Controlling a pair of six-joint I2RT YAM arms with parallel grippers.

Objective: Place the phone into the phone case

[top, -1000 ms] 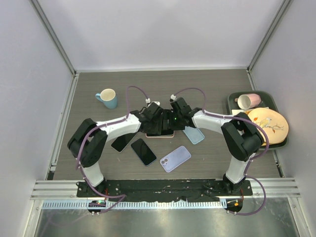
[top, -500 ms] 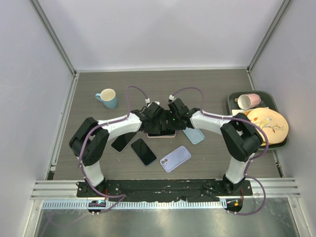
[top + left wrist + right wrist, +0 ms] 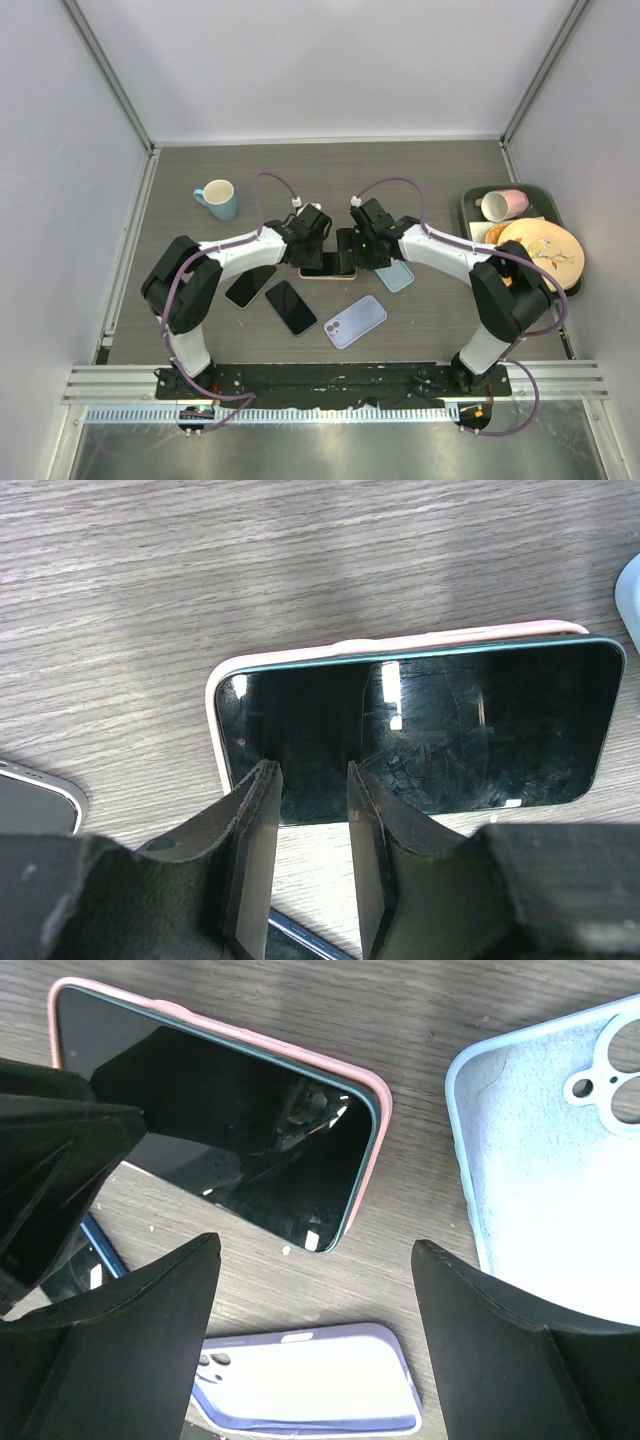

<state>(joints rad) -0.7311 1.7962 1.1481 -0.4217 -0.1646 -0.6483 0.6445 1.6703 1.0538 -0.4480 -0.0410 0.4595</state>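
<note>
Grey wood-grain table [image 3: 440,180] inside white walls. At its centre lies the phone [image 3: 420,730], screen up, within the pink case [image 3: 470,633], whose rim shows along its far edge and both ends. It isn't fully seated yet, though the task seems nearly done: its right end still sits proud of the case. The left gripper [image 3: 310,775] hangs over the phone's left end, jaws narrowed but apart, grasping nothing. The right gripper [image 3: 315,1245] hovers over the right end, jaws spread wide and empty. A blue case [image 3: 540,1160] lies just right of the phone. What may remain is a last press, then withdrawal.

phone [image 3: 230,1130] in pink case [image 3: 381,1110], pincer [image 3: 312,1245] spread
</note>
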